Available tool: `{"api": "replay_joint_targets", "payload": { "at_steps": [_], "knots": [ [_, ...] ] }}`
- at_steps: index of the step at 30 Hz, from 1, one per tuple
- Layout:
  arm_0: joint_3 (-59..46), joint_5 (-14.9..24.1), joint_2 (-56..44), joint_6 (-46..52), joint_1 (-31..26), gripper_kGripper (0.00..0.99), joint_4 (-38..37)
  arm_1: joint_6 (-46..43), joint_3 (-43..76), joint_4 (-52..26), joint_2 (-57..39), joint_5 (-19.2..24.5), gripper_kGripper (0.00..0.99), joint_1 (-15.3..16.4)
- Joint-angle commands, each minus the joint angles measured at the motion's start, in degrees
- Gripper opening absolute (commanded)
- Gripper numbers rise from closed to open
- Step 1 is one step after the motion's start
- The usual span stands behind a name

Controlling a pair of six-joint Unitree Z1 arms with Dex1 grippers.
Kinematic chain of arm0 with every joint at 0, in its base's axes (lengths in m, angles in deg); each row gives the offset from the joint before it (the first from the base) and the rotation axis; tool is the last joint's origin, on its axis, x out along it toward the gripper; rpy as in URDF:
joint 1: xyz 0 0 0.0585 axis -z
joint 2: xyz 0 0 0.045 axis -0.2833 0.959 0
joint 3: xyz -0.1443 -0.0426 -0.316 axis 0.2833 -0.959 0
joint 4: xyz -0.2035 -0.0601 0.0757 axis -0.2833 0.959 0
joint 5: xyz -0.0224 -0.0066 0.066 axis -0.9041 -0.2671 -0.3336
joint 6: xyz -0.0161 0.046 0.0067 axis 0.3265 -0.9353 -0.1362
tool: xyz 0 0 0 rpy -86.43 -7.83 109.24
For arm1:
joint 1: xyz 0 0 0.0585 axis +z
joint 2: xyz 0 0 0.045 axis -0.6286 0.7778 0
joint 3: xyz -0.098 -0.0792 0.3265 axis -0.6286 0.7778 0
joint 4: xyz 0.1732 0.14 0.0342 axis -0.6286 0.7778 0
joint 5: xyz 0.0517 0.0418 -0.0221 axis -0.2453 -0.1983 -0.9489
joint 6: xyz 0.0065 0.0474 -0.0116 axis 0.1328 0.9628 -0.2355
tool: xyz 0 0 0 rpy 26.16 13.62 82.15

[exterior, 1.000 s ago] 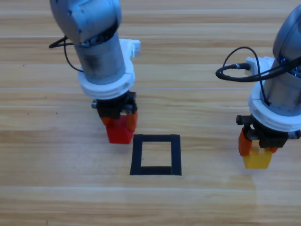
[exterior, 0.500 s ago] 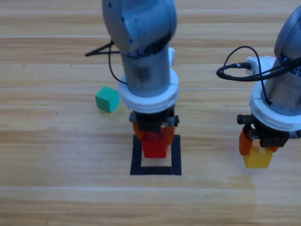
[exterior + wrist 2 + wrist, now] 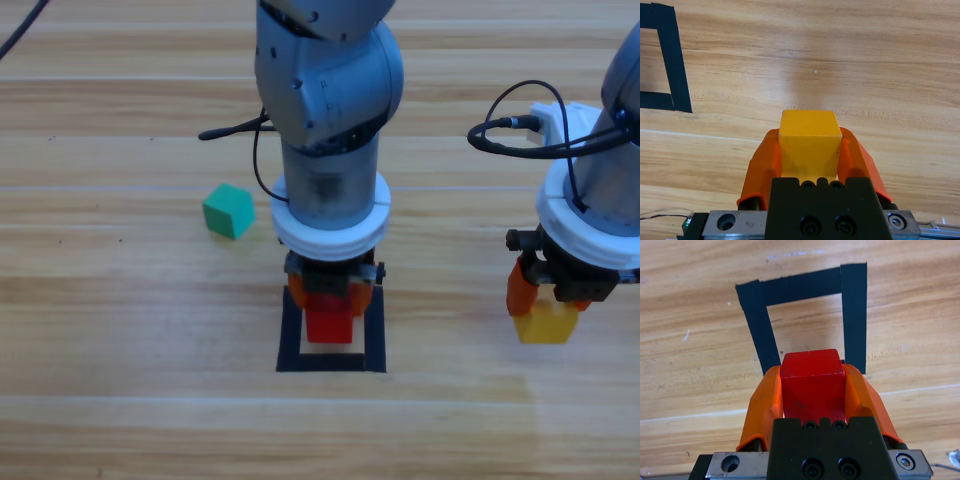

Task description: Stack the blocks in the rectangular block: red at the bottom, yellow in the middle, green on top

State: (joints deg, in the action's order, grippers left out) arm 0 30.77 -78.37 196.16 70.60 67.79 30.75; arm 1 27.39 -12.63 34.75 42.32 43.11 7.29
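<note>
Right now the left gripper [image 3: 330,300] has its orange fingers [image 3: 765,405] clamped on the red cube [image 3: 329,322], which sits over the black tape rectangle [image 3: 291,340], toward its far side; whether the cube touches the wood yet cannot be told. The main risk is placement: in the left wrist view the cube hangs between the two side strips, but a release off line could leave it straddling the outline instead of inside it. A tilted drop would also give a poor base for the two cubes to follow. The right gripper [image 3: 548,300] waits well apart to the right, its fingers [image 3: 762,165] closed on the yellow cube [image 3: 546,324]; bringing it in too soon could make the two arms collide over the small target. The green cube [image 3: 228,210] lies free on the table [image 3: 100,400], left of the left arm, turned at an angle.

All three cubes are smooth, hard-looking, sharp-edged blocks. The tape is matte and flat, slightly uneven at its corners. Pale wood grain runs across the table.
</note>
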Motion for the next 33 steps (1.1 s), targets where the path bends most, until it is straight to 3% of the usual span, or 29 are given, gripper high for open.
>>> {"api": "replay_joint_targets", "payload": {
  "at_steps": [1,5,33],
  "knots": [
    [-2.25,1.86,1.54,0.72,0.96,0.032,-2.02,-0.65,2.04,-1.34,-1.97,1.33,0.15,-0.97],
    [-6.99,2.3,-1.1,0.72,0.96,0.032,-6.24,-0.74,2.21,-1.43,-2.15,1.33,0.15,-0.97],
    [-6.73,2.21,1.01,0.72,1.49,0.034,-8.88,-0.83,2.74,-2.22,-2.33,1.33,0.15,-0.97]
  ]
}}
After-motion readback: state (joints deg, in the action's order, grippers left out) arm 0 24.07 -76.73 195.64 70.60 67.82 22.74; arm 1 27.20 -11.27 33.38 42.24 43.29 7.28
